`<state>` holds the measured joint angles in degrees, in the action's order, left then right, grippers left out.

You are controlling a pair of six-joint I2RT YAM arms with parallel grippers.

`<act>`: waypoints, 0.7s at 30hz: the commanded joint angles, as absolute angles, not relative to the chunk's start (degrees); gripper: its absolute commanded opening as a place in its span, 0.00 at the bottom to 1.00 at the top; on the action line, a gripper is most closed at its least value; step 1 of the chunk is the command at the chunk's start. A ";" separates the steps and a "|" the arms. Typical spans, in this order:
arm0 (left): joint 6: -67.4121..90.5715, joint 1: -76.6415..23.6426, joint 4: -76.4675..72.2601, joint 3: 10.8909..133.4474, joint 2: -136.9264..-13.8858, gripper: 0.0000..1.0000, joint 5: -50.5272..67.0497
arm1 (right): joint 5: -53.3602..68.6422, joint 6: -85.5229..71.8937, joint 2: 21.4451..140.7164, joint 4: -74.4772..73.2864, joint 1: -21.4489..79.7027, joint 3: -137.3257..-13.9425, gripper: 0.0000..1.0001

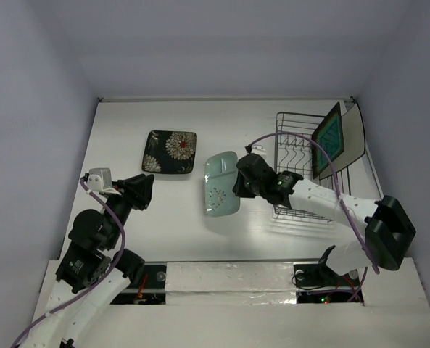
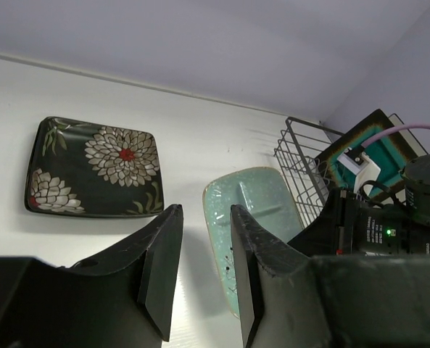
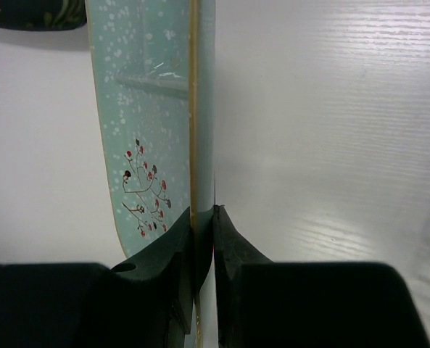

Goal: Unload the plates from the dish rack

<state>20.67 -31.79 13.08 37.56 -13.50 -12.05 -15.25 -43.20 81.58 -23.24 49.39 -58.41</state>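
At centre of the table (image 1: 120,123), right gripper (image 3: 204,217) clamps the mint plate (image 1: 218,190) rim; at its 9 o'clock, left gripper (image 2: 206,225) stands open, empty.

Black plate (image 1: 170,152) lies flat, mint plate (image 1: 219,185) tilted, teal plate (image 1: 331,138) and cream plate (image 1: 357,134) upright in rack (image 1: 291,156).

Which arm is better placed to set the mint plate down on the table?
Right. The right gripper grips the mint plate by its rim; the left gripper holds nothing, near the black plate.
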 commanded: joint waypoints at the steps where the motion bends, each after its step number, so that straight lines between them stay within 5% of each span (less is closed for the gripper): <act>1: 21.18 -32.08 10.90 36.91 -15.03 0.30 -11.87 | -17.31 -47.55 80.42 -8.88 49.39 -57.93 0.00; 14: 21.45 -32.08 11.25 37.00 -17.40 0.32 -11.87 | -16.00 -47.46 83.67 -5.63 51.06 -47.73 0.00; 21: 21.36 -31.55 11.25 37.00 -18.11 0.33 -11.87 | -20.38 -46.76 85.51 -9.84 51.06 -48.60 0.23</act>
